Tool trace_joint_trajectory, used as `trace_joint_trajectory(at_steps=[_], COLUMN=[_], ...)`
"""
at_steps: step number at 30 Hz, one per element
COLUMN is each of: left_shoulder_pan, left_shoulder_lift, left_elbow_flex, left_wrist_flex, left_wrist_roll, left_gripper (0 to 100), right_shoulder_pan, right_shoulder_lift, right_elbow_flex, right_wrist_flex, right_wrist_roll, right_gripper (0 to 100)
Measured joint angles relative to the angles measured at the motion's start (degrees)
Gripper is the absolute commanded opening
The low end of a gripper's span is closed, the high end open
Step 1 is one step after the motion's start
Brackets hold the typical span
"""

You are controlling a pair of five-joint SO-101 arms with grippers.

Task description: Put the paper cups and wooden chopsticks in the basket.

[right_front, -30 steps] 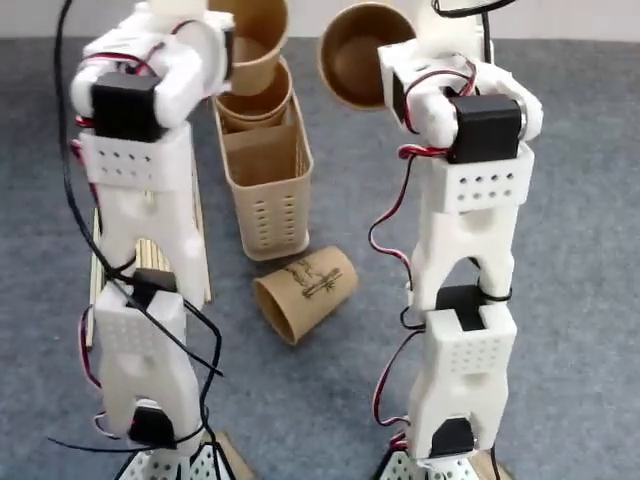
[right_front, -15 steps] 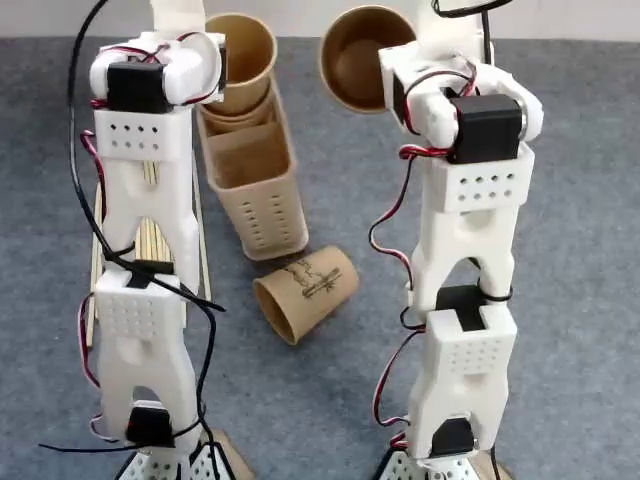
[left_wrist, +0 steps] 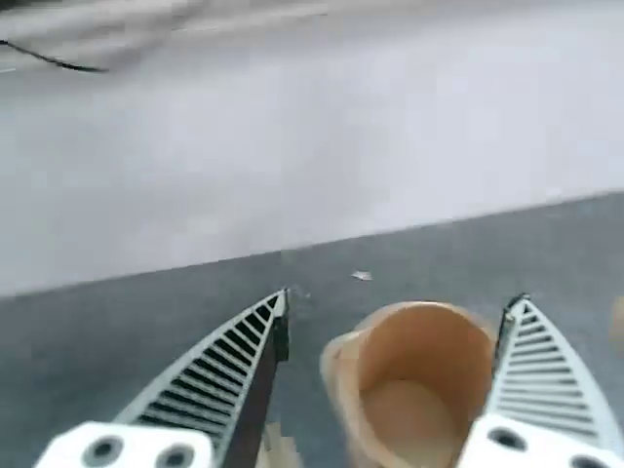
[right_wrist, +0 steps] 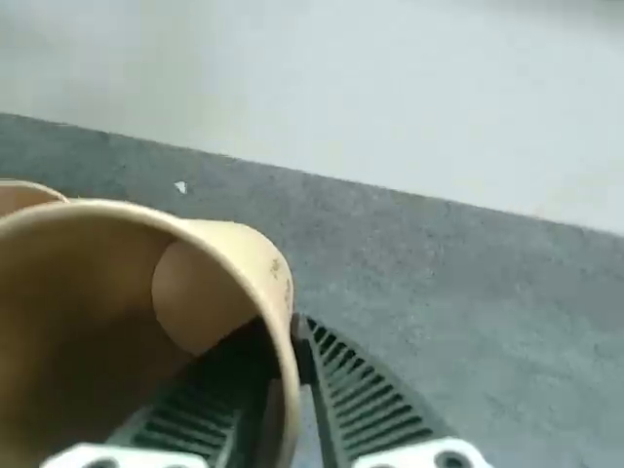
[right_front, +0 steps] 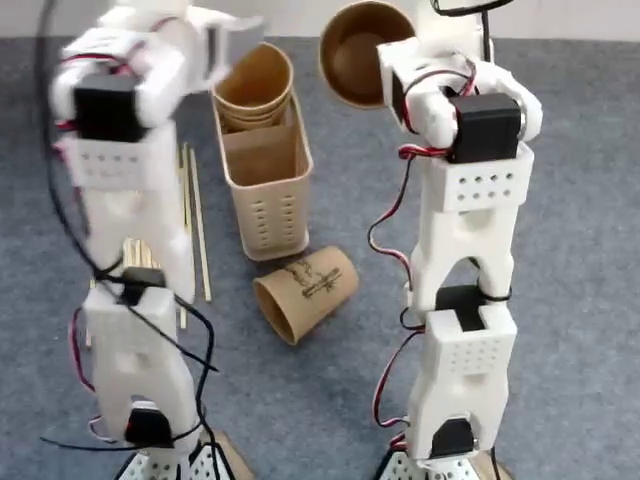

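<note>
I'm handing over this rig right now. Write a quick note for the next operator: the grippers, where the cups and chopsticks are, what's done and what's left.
Left gripper: open, over the stacked cups that stand in the far end of the basket.
Right gripper: shut on the rim of a paper cup, held in the air beside the basket's far end.
Done: the stacked cups are in the basket.
Left: put in the held cup, the cup lying on its side at the basket's near end, and the wooden chopsticks on the table beside the left arm.
</note>
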State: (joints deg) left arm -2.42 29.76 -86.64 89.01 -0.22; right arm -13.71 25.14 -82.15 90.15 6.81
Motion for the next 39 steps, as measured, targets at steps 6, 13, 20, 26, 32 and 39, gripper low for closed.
trace_joint_trajectory(at_steps=[6, 13, 20, 26, 32, 39], left_shoulder_pan=[-11.3, -20.5, -22.2, -23.5, -23.4, -23.4], left_shoulder_lift=[-0.6, 4.6, 9.7, 11.2, 11.3, 11.3], left_elbow_flex=[-0.4, -0.5, -0.5, -0.5, -0.5, -0.5], left_wrist_flex=[4.0, 5.6, 6.0, 6.0, 6.0, 6.0], left_wrist_roll=[0.0, 0.0, 0.0, 0.0, 0.0, 0.0], left_gripper=[35, 35, 35, 35, 35, 35], right_shoulder_pan=[-7.4, -13.3, -14.6, -14.6, -14.7, -14.7], right_shoulder_lift=[0.0, 1.1, 10.5, 12.0, 11.7, 3.3], right_elbow_flex=[0.1, 1.1, 5.1, 5.1, 4.6, -2.5], right_wrist_flex=[-3.4, -5.6, -12.0, -15.2, -12.4, -4.4], right_wrist_roll=[0.0, 0.0, -0.1, -0.1, -0.1, -0.1], right_gripper=[0.5, 0.5, 1.0, 19.5, 36.1, 36.1])
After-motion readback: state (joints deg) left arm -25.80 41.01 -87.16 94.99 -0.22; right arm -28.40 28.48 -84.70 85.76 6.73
